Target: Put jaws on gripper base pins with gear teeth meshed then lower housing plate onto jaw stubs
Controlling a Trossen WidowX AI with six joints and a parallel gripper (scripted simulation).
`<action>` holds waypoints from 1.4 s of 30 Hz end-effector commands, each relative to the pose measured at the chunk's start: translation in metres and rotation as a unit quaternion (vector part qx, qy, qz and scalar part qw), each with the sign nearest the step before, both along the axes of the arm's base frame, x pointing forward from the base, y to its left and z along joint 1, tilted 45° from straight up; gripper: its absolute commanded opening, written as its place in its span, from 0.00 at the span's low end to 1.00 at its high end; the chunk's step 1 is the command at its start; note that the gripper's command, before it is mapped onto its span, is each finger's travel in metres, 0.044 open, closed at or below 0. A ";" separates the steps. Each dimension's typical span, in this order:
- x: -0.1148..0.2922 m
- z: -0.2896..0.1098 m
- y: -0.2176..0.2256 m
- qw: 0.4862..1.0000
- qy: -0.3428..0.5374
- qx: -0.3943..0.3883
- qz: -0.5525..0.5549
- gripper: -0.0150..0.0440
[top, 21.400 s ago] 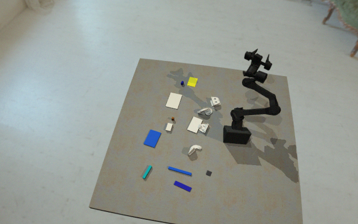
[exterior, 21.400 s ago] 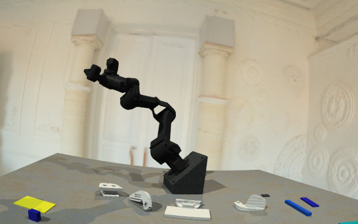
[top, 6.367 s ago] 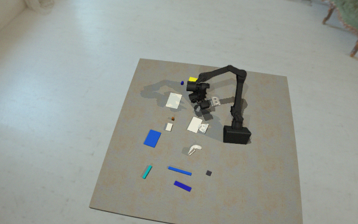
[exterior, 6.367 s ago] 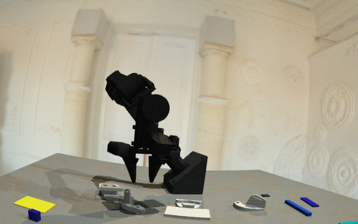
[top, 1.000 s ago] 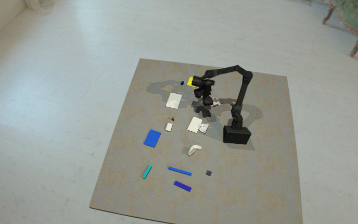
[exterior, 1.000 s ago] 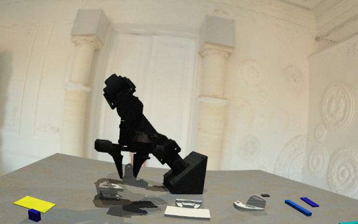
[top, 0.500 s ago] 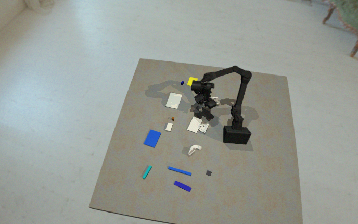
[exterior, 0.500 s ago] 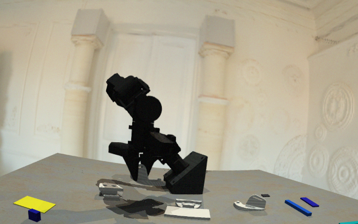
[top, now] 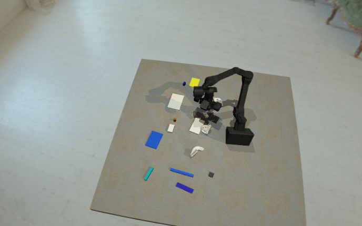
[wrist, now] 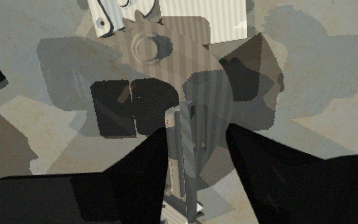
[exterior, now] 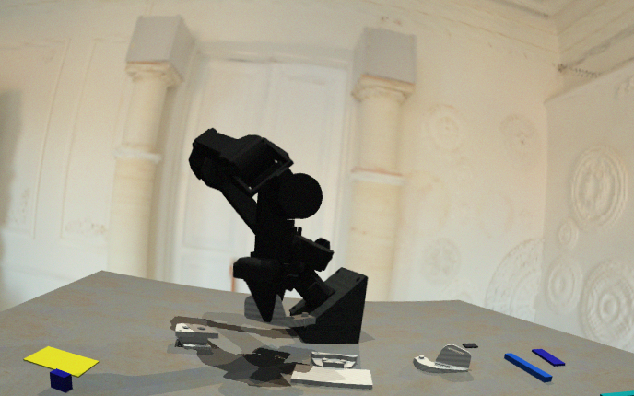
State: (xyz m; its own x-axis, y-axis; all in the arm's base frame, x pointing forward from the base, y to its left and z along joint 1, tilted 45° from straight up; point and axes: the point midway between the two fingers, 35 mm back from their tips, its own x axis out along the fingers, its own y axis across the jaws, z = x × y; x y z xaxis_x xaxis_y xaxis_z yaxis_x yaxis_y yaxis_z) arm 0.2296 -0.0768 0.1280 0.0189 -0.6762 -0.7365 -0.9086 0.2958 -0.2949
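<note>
My gripper (exterior: pixel 267 319) (wrist: pixel 196 132) is shut on one jaw (exterior: pixel 256 307) (wrist: pixel 215 95), a grey striped piece. It holds the jaw above the table by its upright fin, with the toothed end toward the top of the wrist view. The other jaw (top: pixel 198 149) (exterior: pixel 455 359) lies apart on the table. A low white part with a round feature, apparently the gripper base (top: pixel 205 129) (exterior: pixel 334 358) (wrist: pixel 111 12), sits beside a white panel. Another white part with holes on top, apparently the housing plate (top: pixel 218 100) (exterior: pixel 205 333), stands behind the gripper in the top view.
The white panel (top: pixel 195 126) (exterior: pixel 332 377) (wrist: pixel 227 20) adjoins the base. A larger pale panel (top: pixel 176 101), a yellow sheet (top: pixel 194 82) (exterior: pixel 60 360), a dark blue cube (top: pixel 184 83) (exterior: pixel 61 380) and a blue panel (top: pixel 154 139) lie around. Several bars lie toward the front.
</note>
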 end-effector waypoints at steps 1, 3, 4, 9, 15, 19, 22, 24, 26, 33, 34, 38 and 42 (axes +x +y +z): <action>-0.002 -0.007 0.006 0.998 0.041 0.002 0.042 0.48; -0.003 -0.010 0.010 0.996 0.062 0.002 0.064 0.48; -0.003 -0.012 0.011 0.995 0.072 0.001 0.075 0.48; -0.006 -0.019 0.019 0.984 0.122 0.001 0.130 0.48; -0.009 -0.028 0.028 0.964 0.182 -0.001 0.194 0.48; -0.012 -0.033 0.033 0.946 0.221 -0.002 0.236 0.48; -0.015 -0.037 0.037 0.931 0.249 -0.003 0.266 0.48; -0.016 -0.040 0.040 0.920 0.268 -0.004 0.287 0.48; -0.018 -0.042 0.042 0.908 0.287 -0.005 0.306 0.48; -0.025 -0.051 0.051 0.859 0.351 -0.009 0.373 0.48; -0.026 -0.052 0.052 0.851 0.360 -0.010 0.382 0.48; -0.030 -0.057 0.056 0.818 0.395 -0.012 0.418 0.48; -0.034 -0.061 0.060 0.783 0.428 -0.015 0.451 0.48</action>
State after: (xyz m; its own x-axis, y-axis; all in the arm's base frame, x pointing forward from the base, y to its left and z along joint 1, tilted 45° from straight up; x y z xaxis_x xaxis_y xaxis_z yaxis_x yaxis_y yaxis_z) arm 0.1993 -0.0193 0.0710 0.0115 -0.6871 -0.7265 -0.6776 -0.5396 0.4997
